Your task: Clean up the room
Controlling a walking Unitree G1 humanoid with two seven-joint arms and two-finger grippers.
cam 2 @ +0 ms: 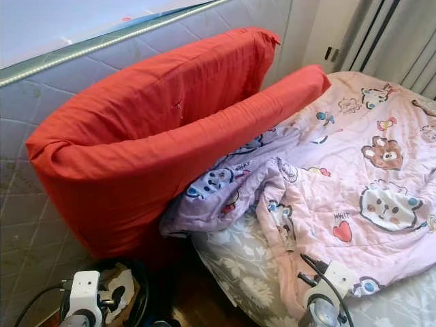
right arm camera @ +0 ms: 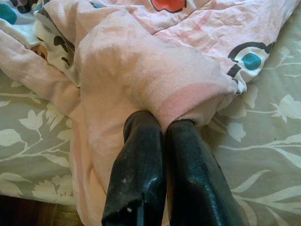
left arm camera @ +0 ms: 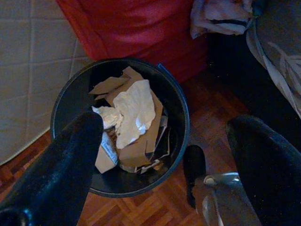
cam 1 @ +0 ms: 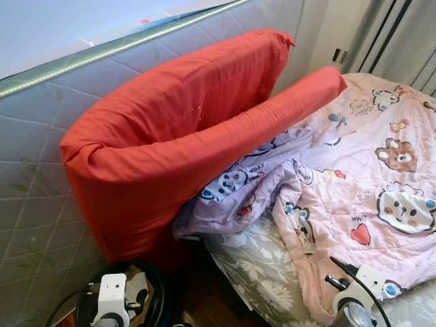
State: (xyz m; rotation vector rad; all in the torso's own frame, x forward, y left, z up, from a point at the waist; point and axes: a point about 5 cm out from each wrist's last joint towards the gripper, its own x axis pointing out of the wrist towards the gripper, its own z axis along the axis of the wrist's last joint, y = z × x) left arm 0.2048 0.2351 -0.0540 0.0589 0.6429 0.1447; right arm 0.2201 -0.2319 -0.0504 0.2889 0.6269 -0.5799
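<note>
Two grippers are in view, each put to a different purpose. The right gripper [right arm camera: 162, 125] is closed, its two black fingers pressed together on a fold of the pink quilt [right arm camera: 155, 66]; the fabric is seen pinched between the fingertips and bunched just ahead of them, which suggests the hold has been taken at the quilt's edge so that the cover can be drawn flat. To either side of that gripper the grey leaf-patterned sheet [right arm camera: 263, 155] is exposed, the quilt being crumpled toward the head of the bed rather than spread over it. The left gripper [left arm camera: 164, 127] is held wide open and nothing is held in it; it hangs directly above a black waste bin [left arm camera: 181, 110] standing on the wooden floor [left arm camera: 211, 99]. The bin is already loaded with torn cardboard [left arm camera: 136, 148] and crumpled white paper [left arm camera: 134, 110], so the arm is judged to be parked over it after disposal, though this cannot be confirmed. Beyond the bin, a red cushion [cam 1: 170, 136] is propped against the quilted wall panel [cam 1: 34, 143], folded upon itself, its lower limb lying on the bed, where the lilac underside of the quilt [cam 1: 235, 187] is tucked against it. The bed-making step is judged barely begun, the quilt remaining heaped and wrinkled.
</note>
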